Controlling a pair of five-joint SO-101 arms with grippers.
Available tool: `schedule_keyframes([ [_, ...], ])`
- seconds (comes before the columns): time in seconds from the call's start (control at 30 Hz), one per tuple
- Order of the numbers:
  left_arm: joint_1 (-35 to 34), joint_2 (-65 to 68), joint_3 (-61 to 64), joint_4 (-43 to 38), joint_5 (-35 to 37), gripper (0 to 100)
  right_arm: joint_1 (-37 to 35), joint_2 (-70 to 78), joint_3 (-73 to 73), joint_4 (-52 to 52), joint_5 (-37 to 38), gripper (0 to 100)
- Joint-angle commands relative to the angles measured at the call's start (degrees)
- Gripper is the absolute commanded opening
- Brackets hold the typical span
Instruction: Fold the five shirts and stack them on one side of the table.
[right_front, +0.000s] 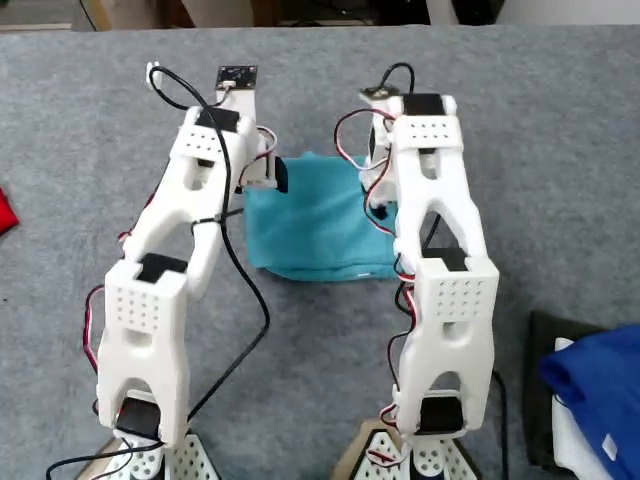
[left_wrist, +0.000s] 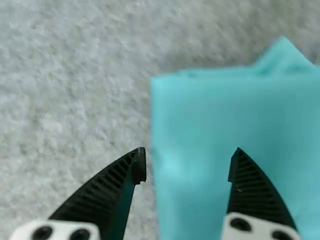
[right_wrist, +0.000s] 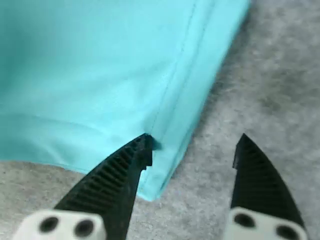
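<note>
The turquoise cotton shirt (right_front: 315, 225), already folded to a small rectangle, lies in the middle of the high view on the grey felt-like table cover (right_front: 520, 130), between the 2 white arms. The left gripper (left_wrist: 189, 155) is spread wide and stands across the shirt's left edge, with 1 finger over the grey cover and 1 over the cloth. The right gripper (right_wrist: 195, 140) is spread in the same way across the right edge, close to a near corner where a seam runs. I judge that the step in hand is to take both edges for the next fold. To do it well, each arm should go down until its outer finger slides under all layers, then pinch at the same time and lift evenly, so that no layer slips out. A folded dark blue shirt (right_front: 595, 385) waits at the lower right of the high view.
</note>
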Motion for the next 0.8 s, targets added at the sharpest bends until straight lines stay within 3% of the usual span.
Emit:
schedule_keyframes([
  [0.0, -1.1, 4.3, -9.4, 3.1, -1.6, 27, -2.2, 0.2, 0.2, -2.7, -0.6, 27.7],
  [0.2, -1.4, 13.4, -18.9, 7.7, -1.8, 26, -3.8, 5.8, 0.2, -3.7, -1.1, 25.3],
  [0.5, 0.3, 21.1, -28.2, 11.3, -2.2, 16, -2.7, 11.9, -4.4, 1.1, -3.5, 1.5],
  [0.67, 1.3, 22.8, -32.7, 13.2, -2.0, 2, -2.6, 14.4, -10.3, 4.0, -3.3, 0.4],
  [0.77, 1.6, 22.6, -34.9, 13.3, -1.8, 1, -2.6, 14.0, -15.0, 6.5, -3.0, 0.4],
])
